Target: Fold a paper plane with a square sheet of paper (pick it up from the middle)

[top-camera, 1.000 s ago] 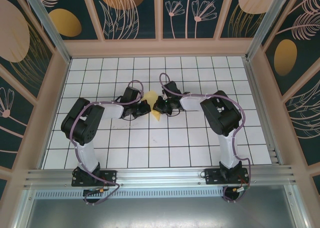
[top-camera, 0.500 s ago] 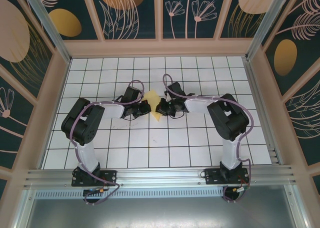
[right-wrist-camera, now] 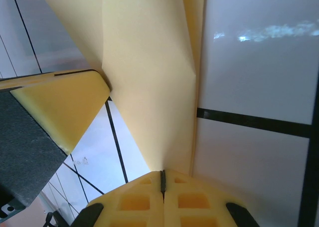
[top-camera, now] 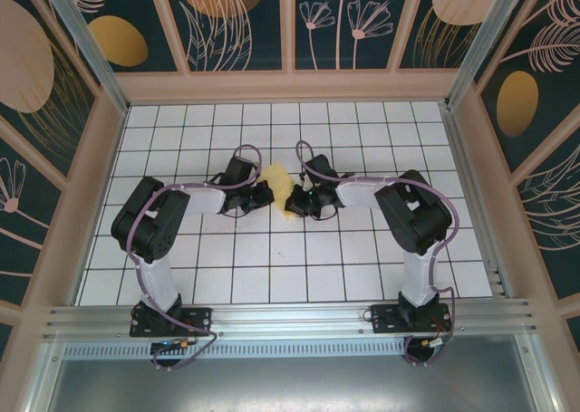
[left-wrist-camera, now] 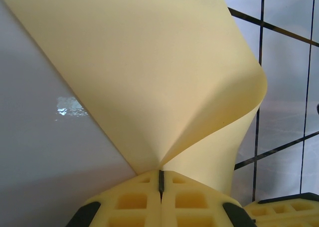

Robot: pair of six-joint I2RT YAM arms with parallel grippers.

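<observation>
Square sheet of paper [left-wrist-camera: 149, 72], thin, smooth and pale yellow, was pinched between the pressed-together, grid-moulded yellow pads of my left gripper [left-wrist-camera: 160, 176], and my right gripper [right-wrist-camera: 162, 176] was clamped on it likewise. My wrist views showed its bowed flap and one sharp crease, while the top view showed it small between both grippers at mid-table. Around us lay glossy white grid tiles [top-camera: 272, 267] and dark floral wall panels [top-camera: 236, 23].
</observation>
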